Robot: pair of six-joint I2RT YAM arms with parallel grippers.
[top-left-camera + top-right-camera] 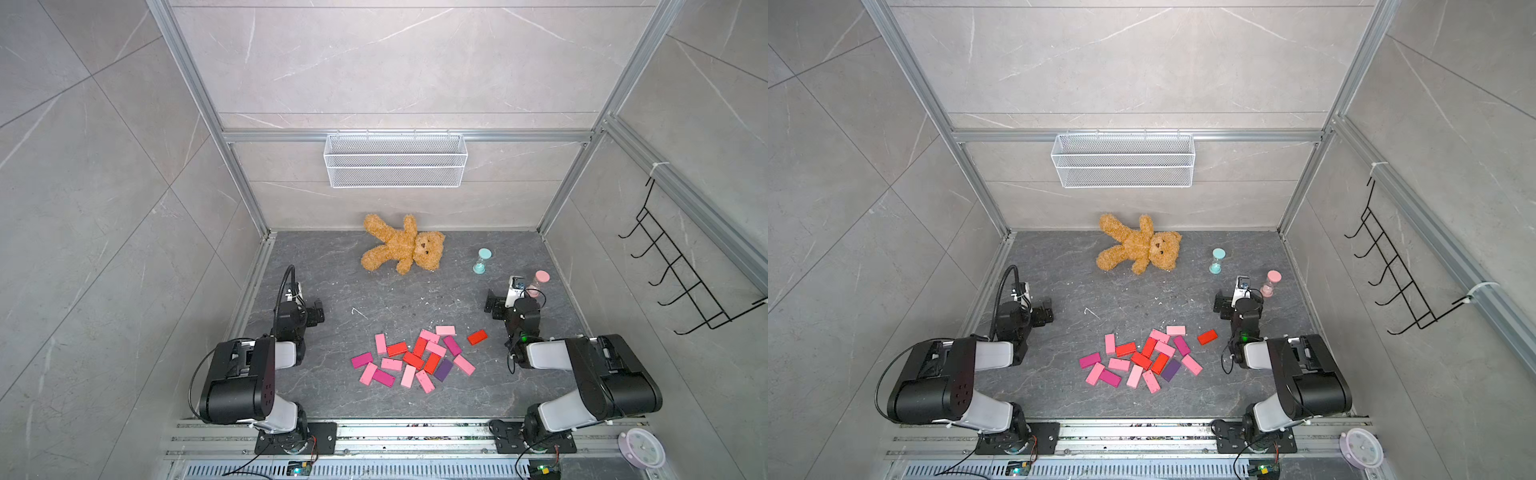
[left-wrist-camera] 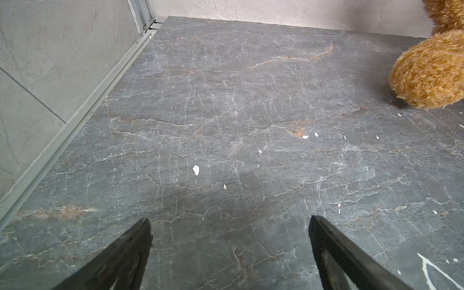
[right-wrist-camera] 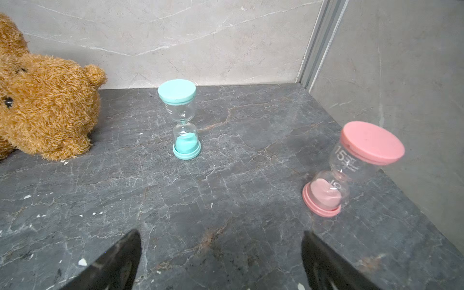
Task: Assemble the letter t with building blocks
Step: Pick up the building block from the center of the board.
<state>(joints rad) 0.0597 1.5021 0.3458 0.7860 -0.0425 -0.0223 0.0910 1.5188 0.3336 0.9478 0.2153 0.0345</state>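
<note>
The building blocks point(image 1: 413, 359) point(image 1: 1140, 360) lie flat in a loose heap on the dark stone table, front centre in both top views. They are light pink, magenta and red, with one purple block point(image 1: 443, 370) among them. A single red block point(image 1: 477, 337) lies apart on the right of the heap. My left gripper point(image 1: 319, 311) point(image 2: 229, 218) hovers left of the heap, open and empty. On the other side, behind the heap, my right gripper point(image 1: 492, 305) point(image 3: 220, 231) is also open and empty. Neither wrist view shows any block.
A brown teddy bear point(image 1: 399, 249) point(image 3: 45, 105) lies at the back of the table. A teal hourglass point(image 1: 482, 261) point(image 3: 183, 120) and a pink hourglass point(image 1: 538, 284) point(image 3: 351, 170) stand by the right gripper. A wire basket point(image 1: 395, 160) hangs on the back wall.
</note>
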